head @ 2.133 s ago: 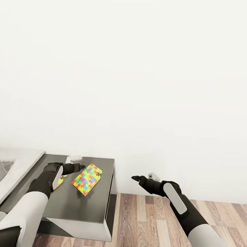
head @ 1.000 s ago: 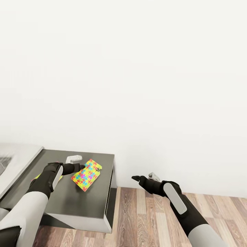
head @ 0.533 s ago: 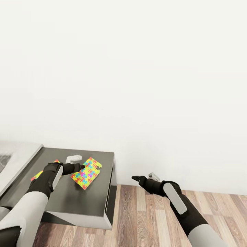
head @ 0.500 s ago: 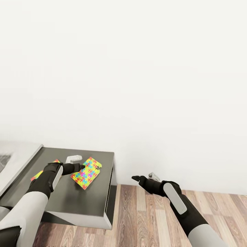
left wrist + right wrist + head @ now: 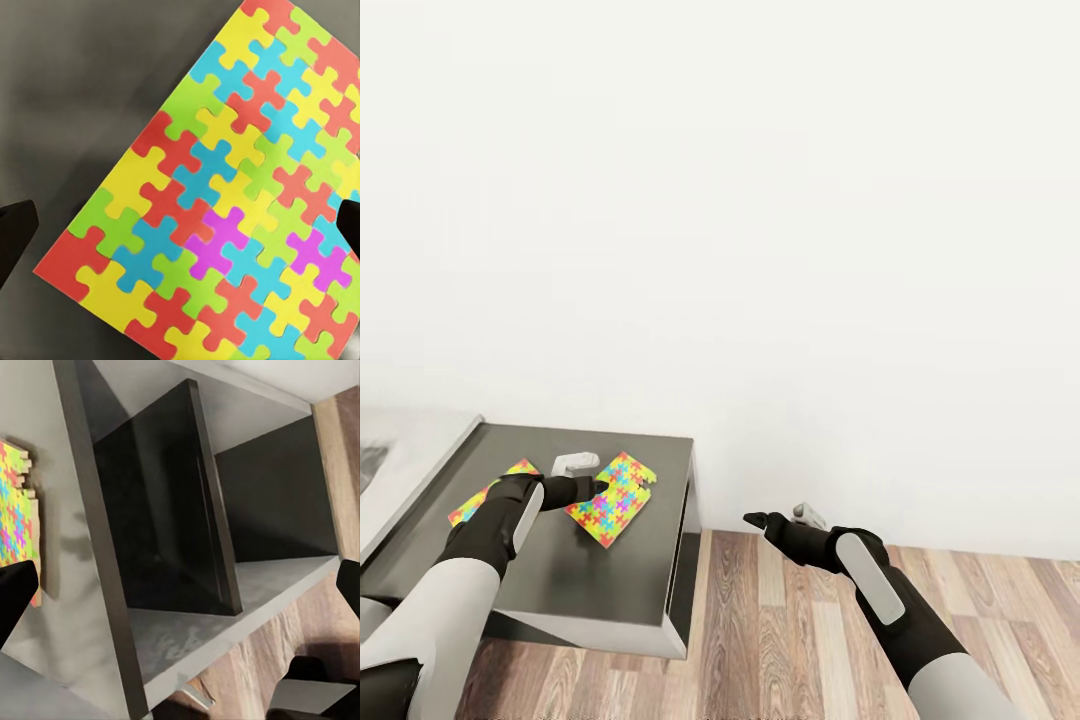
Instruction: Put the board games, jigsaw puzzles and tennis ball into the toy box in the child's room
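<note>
The flat, bright multicoloured jigsaw puzzle board (image 5: 225, 210) lies on the dark grey cabinet top (image 5: 590, 585). Left gripper (image 5: 180, 225) jaws wide open, empty, above it. Thin, light, probably stiff: grip an overhanging edge.

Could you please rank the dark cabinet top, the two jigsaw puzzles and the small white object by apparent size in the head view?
1. Dark cabinet top
2. Right jigsaw puzzle
3. Left jigsaw puzzle, partly hidden by the arm, so unsure
4. Small white object

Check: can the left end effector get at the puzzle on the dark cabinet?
Probably yes. The left end effector hangs open right over the jigsaw puzzle, which lies flat and uncovered on the cabinet.
</note>
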Controlling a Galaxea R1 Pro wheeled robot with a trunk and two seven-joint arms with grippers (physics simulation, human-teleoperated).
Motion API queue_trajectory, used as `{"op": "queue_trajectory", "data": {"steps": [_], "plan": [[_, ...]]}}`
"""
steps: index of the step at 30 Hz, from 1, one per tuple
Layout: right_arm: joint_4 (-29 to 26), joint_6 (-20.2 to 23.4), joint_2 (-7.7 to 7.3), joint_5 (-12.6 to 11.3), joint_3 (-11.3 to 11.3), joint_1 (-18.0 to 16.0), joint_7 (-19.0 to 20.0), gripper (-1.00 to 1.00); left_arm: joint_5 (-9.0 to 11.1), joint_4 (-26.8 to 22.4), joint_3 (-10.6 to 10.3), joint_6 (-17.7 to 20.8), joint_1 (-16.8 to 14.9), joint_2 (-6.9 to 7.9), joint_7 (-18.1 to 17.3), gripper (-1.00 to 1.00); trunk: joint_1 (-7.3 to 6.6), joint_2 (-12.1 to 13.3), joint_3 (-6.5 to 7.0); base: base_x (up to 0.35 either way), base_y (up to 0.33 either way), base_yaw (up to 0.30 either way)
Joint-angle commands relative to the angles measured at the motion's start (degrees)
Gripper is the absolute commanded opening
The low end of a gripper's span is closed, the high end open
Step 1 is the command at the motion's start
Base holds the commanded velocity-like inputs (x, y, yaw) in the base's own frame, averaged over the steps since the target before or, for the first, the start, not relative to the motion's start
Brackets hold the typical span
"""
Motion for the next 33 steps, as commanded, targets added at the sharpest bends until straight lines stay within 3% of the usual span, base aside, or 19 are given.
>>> {"op": "queue_trajectory", "data": {"steps": [1,33], "plan": [[-0.08,0.06,-0.06,-0.53,0.15,-0.04,-0.45,1.00,-0.28,-0.06,0.21,0.30,-0.04,-0.03,-0.39,1.00,0.03,-0.11,-0.20,0.000,0.000,0.000],[-0.08,-0.01,-0.06,-0.53,-0.09,-0.04,-0.51,1.00,-0.36,-0.06,0.21,0.28,-0.04,-0.03,-0.39,1.00,0.03,-0.11,-3.21,0.000,0.000,0.000]]}}
